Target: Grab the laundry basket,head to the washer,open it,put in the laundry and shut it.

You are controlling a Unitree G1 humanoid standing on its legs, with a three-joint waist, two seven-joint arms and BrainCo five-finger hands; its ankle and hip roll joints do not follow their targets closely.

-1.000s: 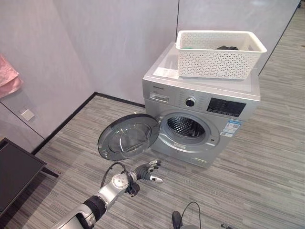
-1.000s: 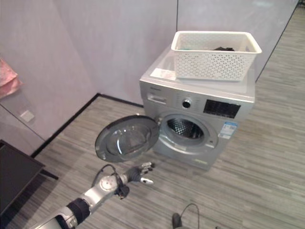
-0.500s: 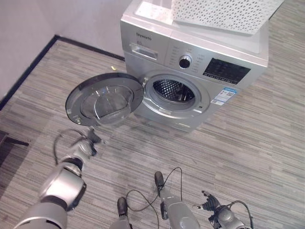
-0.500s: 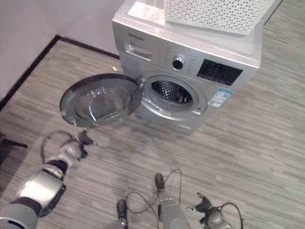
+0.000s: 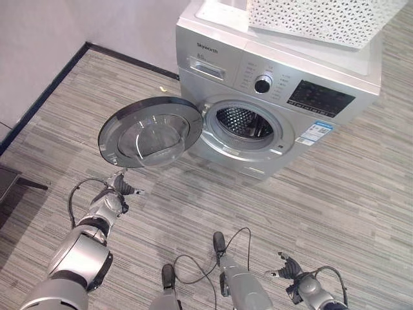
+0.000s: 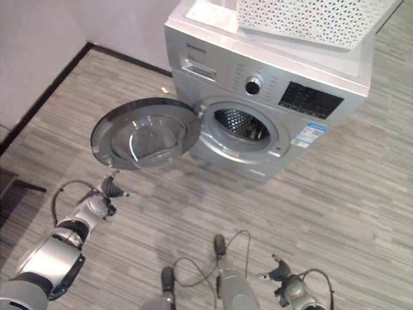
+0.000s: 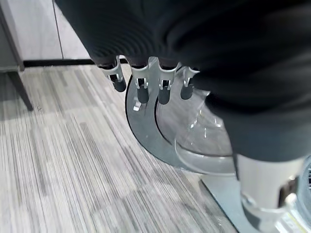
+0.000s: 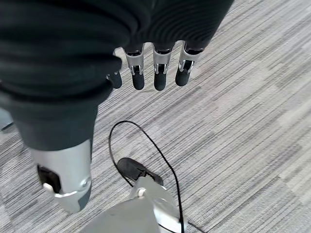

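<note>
The silver washer [image 5: 284, 97] stands against the wall with its round door [image 5: 151, 132] swung wide open to its left. The drum opening [image 5: 242, 123] is uncovered and dark inside. On top of the washer sits the white perforated laundry basket [image 5: 322, 19]; its inside is out of sight. My left hand [image 5: 119, 188] hangs low over the floor, below the open door and apart from it, with relaxed fingers [image 7: 141, 87] and nothing in it. My right hand [image 5: 290, 268] is low at the front right, fingers [image 8: 155, 73] loose over bare floor.
Grey striped flooring [image 5: 335, 206] spreads in front of the washer. A black skirting line [image 5: 45, 90] runs along the wall at the left. A dark piece of furniture [image 5: 8, 184] stands at the left edge.
The camera has tilted down, cutting off the basket's top. My left hand has drawn back and down from beneath the door. My right hand has come into view at the bottom.
</note>
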